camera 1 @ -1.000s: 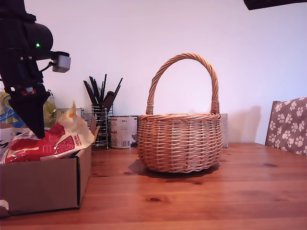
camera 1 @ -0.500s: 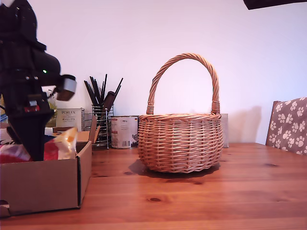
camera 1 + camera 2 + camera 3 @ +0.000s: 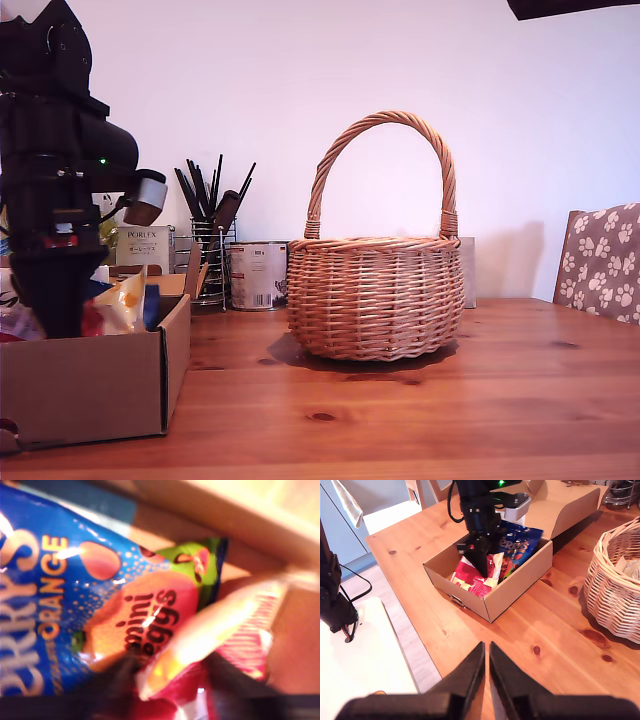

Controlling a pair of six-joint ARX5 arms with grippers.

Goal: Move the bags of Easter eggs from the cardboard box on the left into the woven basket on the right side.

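One cardboard box point(image 3: 515, 587), two visible bags, my first gripper point(image 3: 482, 562) grip unclear, my second gripper point(image 3: 486, 652) pressed together

The Terry's bag point(image 3: 75, 605) is bright blue with orange and white lettering; a red-and-cream bag point(image 3: 472, 577) lies beside it in the brown cardboard box point(image 3: 90, 385). The woven basket point(image 3: 376, 295) is tan; the chair fabric point(image 3: 603, 262) is grey-brown with white paw prints.

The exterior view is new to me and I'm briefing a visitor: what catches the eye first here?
The woven basket with its tall arched handle stands mid-table and dominates the exterior view. At that view's left, my first gripper reaches down into the cardboard box among the bags of Easter eggs, the blue one brightest. My second gripper hangs off the table's edge, nearly closed on nothing.
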